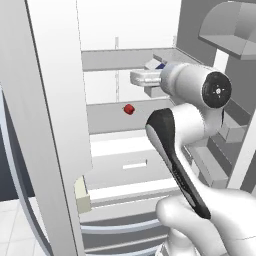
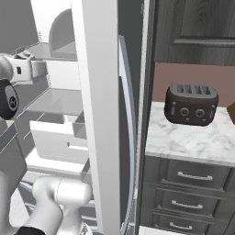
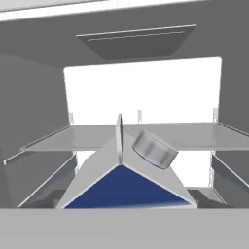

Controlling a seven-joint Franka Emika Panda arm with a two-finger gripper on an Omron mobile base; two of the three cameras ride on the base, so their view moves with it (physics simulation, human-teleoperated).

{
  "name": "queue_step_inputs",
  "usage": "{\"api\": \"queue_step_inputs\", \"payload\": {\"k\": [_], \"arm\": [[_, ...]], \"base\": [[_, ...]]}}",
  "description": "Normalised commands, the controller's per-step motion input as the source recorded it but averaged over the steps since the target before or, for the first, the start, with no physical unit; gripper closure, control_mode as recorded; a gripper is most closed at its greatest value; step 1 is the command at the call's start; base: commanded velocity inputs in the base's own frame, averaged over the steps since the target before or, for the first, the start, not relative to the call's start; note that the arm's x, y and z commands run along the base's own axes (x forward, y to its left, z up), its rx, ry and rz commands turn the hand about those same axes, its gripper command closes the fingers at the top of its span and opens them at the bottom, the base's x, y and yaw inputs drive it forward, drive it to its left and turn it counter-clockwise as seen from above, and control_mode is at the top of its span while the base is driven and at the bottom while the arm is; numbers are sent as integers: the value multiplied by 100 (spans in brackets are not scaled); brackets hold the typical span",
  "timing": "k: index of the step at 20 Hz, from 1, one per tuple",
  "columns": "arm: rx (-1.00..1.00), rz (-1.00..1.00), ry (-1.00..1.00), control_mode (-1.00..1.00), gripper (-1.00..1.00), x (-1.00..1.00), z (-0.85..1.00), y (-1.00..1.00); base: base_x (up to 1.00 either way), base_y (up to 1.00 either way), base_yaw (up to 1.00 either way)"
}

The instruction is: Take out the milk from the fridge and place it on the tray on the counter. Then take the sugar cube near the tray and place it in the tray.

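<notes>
left base view: fridge (image 1: 55, 125) door open, small red round object (image 1: 129, 109) on a shelf, arm reaching into the upper shelf so the hand lines up with the milk (image 1: 161, 66), of which a blue sliver, the pale gable top and the lower end show around the gripper. right base view: hand at far left inside the fridge, toaster (image 2: 191, 103) off right. hand view: carton's gable and cap fill the bottom, very close. can't tell if the jaws are spread around it or already gripping; fingertips hidden.
</notes>
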Motion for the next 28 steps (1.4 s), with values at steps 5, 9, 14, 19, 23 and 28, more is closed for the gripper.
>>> {"api": "queue_step_inputs", "payload": {"k": [5,9,14,19,23,28], "arm": [[-2,0,11,-100,100,-60,-22,-7],[-3,0,22,-100,100,-16,-26,-16],[-3,0,21,-100,100,0,-35,-4],[0,0,13,-100,100,0,-38,-7],[0,0,8,-100,100,-3,-35,-28],[0,-1,3,-100,100,-17,-14,-24]], "base": [[0,0,0],[0,0,0],[0,0,0],[0,0,0],[0,0,0],[0,0,0]]}}
